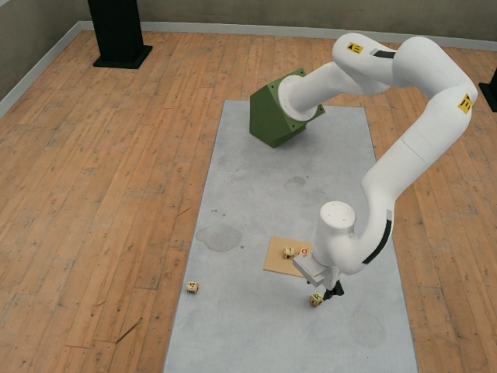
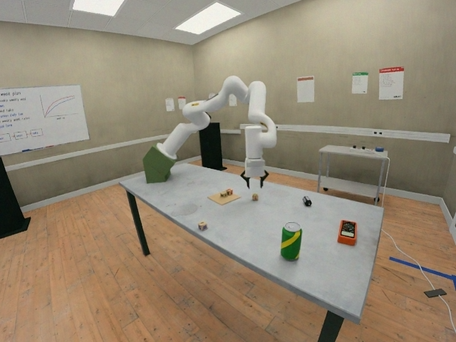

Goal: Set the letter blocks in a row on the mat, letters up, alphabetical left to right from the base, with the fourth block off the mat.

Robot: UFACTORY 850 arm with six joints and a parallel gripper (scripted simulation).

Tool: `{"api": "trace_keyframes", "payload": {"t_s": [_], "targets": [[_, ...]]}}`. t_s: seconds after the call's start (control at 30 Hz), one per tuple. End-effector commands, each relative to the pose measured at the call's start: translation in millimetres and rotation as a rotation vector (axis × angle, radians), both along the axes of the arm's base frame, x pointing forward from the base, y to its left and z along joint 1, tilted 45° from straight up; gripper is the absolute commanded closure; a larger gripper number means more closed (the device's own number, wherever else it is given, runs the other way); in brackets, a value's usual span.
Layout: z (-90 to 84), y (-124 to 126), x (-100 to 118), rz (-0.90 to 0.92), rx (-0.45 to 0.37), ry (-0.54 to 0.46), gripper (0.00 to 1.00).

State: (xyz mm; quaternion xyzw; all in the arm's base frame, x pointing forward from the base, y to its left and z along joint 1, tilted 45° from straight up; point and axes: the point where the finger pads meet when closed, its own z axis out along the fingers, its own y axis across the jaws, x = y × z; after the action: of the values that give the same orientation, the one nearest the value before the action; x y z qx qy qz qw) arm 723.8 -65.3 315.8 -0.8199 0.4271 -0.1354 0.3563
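A tan mat [image 1: 286,260] lies on the grey table; it also shows in the exterior view [image 2: 224,197]. Two blocks sit side by side on it: one with a dark mark on top [image 1: 288,252] and one with a red letter on top [image 1: 304,251]. A block with a green R on top [image 1: 315,298] lies on the table off the mat, also in the exterior view [image 2: 254,197]. A fourth block [image 1: 192,286] lies near the table's edge, far from the mat. My gripper [image 2: 254,182] hangs a little above the R block, partly open and empty.
A green and yellow can [image 2: 291,241], an orange device [image 2: 347,232] and a small black object [image 2: 307,201] stand on the far part of the table. The green arm base [image 1: 276,114] sits at the other end.
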Motion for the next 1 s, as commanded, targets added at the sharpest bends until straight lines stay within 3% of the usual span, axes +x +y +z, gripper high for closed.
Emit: {"api": "trace_keyframes", "payload": {"t_s": [0.0,0.97], "targets": [[-3.3,2,4,-0.001,0.0,-0.002,0.31],[-19.0,13,16,-0.001,0.0,-0.002,0.31]]}}
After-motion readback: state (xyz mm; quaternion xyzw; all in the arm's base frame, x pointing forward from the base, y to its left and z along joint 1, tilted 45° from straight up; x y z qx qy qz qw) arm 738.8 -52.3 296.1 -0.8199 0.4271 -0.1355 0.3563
